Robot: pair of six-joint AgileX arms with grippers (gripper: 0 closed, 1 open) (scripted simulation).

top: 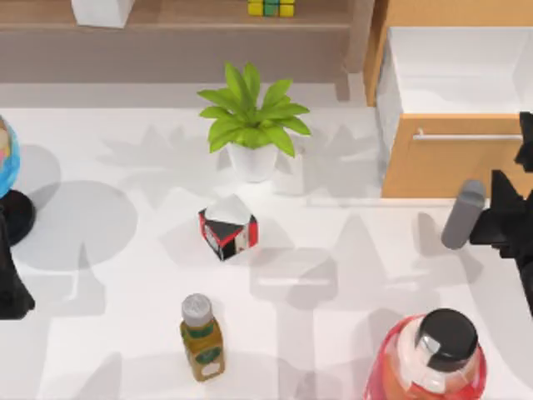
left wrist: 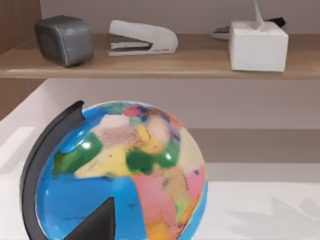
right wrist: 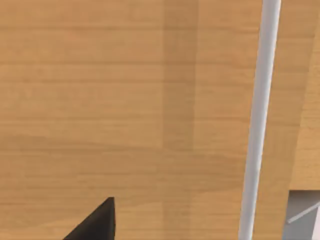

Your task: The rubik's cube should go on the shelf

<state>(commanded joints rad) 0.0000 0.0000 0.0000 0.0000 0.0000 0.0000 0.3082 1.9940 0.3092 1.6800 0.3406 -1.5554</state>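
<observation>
The rubik's cube (top: 271, 7), yellow and green squares, rests on the shelf (top: 191, 18) at the back edge of the top view, right of centre. Neither gripper is near it. My left gripper (top: 12, 287) is at the table's left edge, just in front of a globe (top: 5, 158). At the right edge, my right gripper (top: 502, 218) is close to the drawer front (top: 433, 162), beside a grey cylinder (top: 463, 215). The left wrist view looks over the globe (left wrist: 120, 170) toward the shelf (left wrist: 150, 67).
A potted plant (top: 251, 125) stands mid-table behind a black, red and white box (top: 226, 230). A green bottle (top: 201, 337) and a red jar (top: 433, 358) sit at the front. The shelf carries a white box (top: 102, 10), a stapler (left wrist: 142, 37) and a grey block (left wrist: 64, 40). The drawer's bar handle (right wrist: 260, 115) faces the right wrist.
</observation>
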